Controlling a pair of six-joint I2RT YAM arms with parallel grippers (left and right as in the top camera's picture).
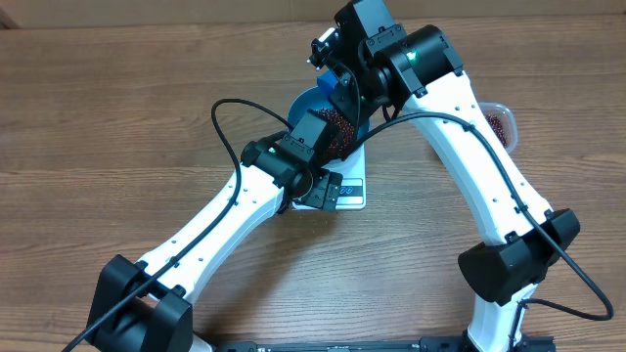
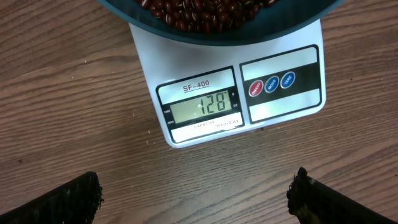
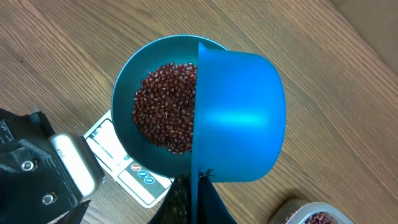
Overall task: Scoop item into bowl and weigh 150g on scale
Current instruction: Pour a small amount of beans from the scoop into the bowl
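The blue bowl (image 3: 124,87) stands on the white scale (image 3: 115,163) and holds a heap of red-brown beans (image 3: 163,115). My right gripper (image 3: 195,183) is shut on the handle of a blue scoop (image 3: 239,118). The scoop is turned on its side over the bowl's right half, hiding its own inside. In the left wrist view the scale (image 2: 283,109) shows 128 on its display, with the bowl (image 2: 224,34) and beans (image 2: 199,12) at the top edge. My left gripper (image 2: 196,199) hangs open over bare table in front of the scale, holding nothing.
A clear plastic tub (image 1: 501,119) with more beans stands right of the bowl, partly behind the right arm; it also shows as a tub (image 3: 311,214) in the right wrist view. Both arms reach in over the scale (image 1: 354,191) in the table's middle.
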